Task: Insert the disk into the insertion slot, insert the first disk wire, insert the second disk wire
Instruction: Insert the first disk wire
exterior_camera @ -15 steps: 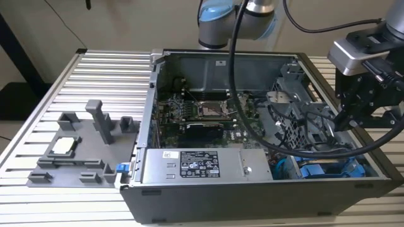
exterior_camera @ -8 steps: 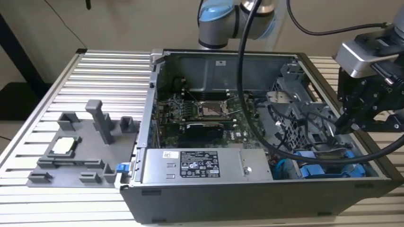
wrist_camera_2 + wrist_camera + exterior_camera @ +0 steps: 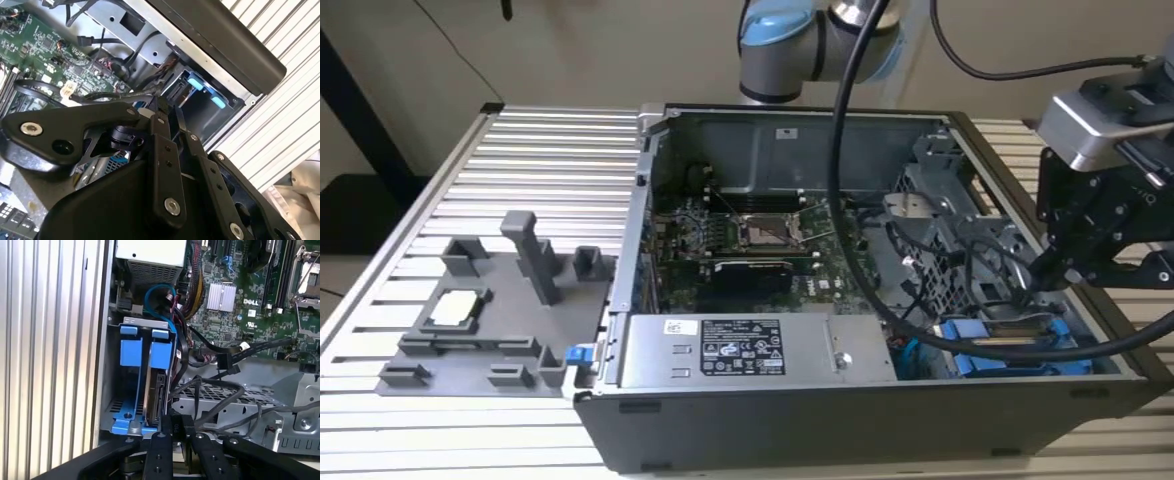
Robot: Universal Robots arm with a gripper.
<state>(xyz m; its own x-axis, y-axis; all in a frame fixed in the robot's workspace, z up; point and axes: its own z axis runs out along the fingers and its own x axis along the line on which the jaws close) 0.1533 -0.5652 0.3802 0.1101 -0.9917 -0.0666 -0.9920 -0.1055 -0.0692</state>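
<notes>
Down at about 4 o'clock in the exterior view, in the corner of the open computer case (image 3: pixel 854 420), the disk (image 3: pixel 1011 341) is sitting in the insertion slot (image 3: pixel 1047 364), with blue carrier and blue rails all around it. The gripper (image 3: pixel 1050 287) hangs just above that corner, roughly 3 o'clock, with its tip in among the loose black wires (image 3: pixel 987 270) beside the slot. Honestly can't tell from here if it's open or closed, or whether it's got hold of anything. The grey power-supply box (image 3: pixel 747 350) is at 6 o'clock, the green motherboard (image 3: pixel 747 235) is dead centre, and a grey parts fixture (image 3: pixel 480 320) sits on the slatted table (image 3: pixel 547 150) at 9 o'clock.

The second wrist view has the gripper (image 3: pixel 170 115) up close, with the slot's blue tabs beyond it, tucked against the case's dark wall.

The first wrist view shows the disk (image 3: pixel 156 395) edge-on, upright between the slot's blue rails (image 3: pixel 131 352). The gripper (image 3: pixel 176 422) is just beside the disk's near end. Black wires loop over the perforated cage (image 3: pixel 240 395) next to it. Grip state isn't clear here either.
</notes>
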